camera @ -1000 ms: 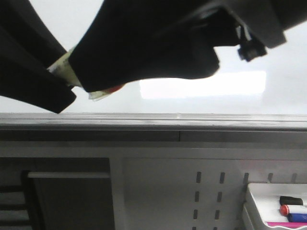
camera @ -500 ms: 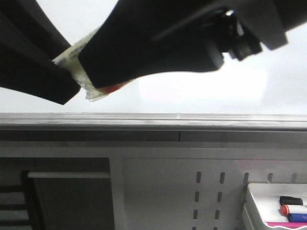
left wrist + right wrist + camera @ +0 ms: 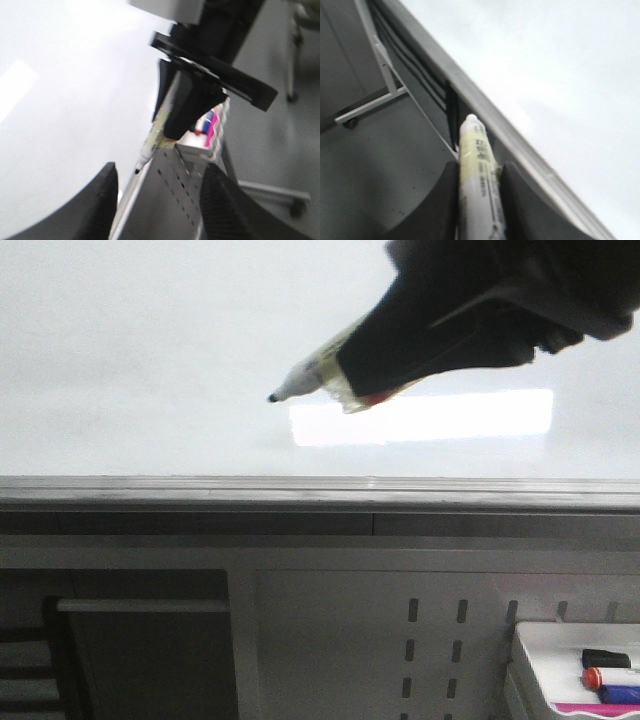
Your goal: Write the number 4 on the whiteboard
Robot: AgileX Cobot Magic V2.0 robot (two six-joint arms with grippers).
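The whiteboard (image 3: pixel 150 350) fills the upper front view, glossy white with a grey rim (image 3: pixel 300 488). I see no marker lines of the number 4 on it. My right gripper (image 3: pixel 362 368) is shut on a pale marker (image 3: pixel 318 374) whose black tip points left, just over the board. The right wrist view shows the marker (image 3: pixel 477 165) pinched between the fingers of the right gripper (image 3: pixel 479 200), beside the whiteboard (image 3: pixel 560 75). My left gripper (image 3: pixel 162 205) is open and empty; its view shows the right gripper (image 3: pixel 187 112), the marker (image 3: pixel 154 139) and the whiteboard (image 3: pixel 60 100).
A grey perforated panel (image 3: pixel 400 640) lies below the board's rim. A white tray (image 3: pixel 530 640) with several markers sits at the lower right and also shows in the left wrist view (image 3: pixel 212 131). A dark frame (image 3: pixel 140 650) is at the lower left.
The left arm has gone out of the front view. The right gripper has moved right and up with the marker, whose black tip now shows bare.
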